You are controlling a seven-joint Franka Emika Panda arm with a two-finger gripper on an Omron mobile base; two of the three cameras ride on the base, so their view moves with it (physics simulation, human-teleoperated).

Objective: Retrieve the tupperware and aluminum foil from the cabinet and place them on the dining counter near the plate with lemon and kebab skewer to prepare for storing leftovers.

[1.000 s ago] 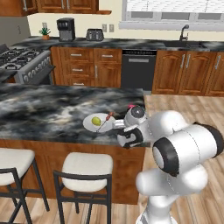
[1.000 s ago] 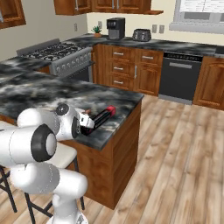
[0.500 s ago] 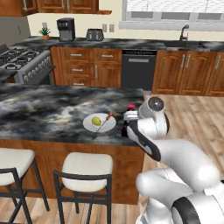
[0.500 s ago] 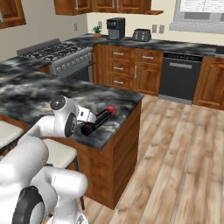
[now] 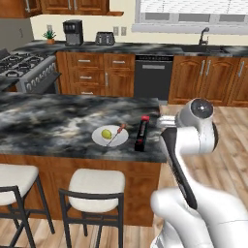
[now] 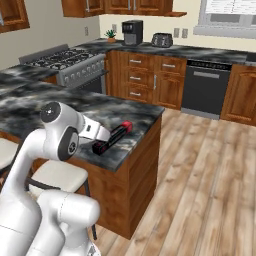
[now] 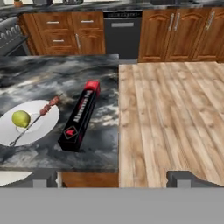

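Aluminum foil (image 7: 80,116) flat on dining counter (image 7: 52,76), red end toward kitchen, beside plate (image 7: 30,124); gripper (image 7: 113,177) wide open, empty.

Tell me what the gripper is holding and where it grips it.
Nothing is held: the gripper is open, and the aluminum foil lies free on the dining counter.

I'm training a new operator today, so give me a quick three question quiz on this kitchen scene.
1. True or false: the aluminum foil box lies on the dining counter beside the plate.
2. Which food on the plate is yellow?
A. lemon
B. banana
C. corn
3. Fill in: the hand's fingers stand ____.

Key: 1 true; 2 A; 3 open, holding nothing.
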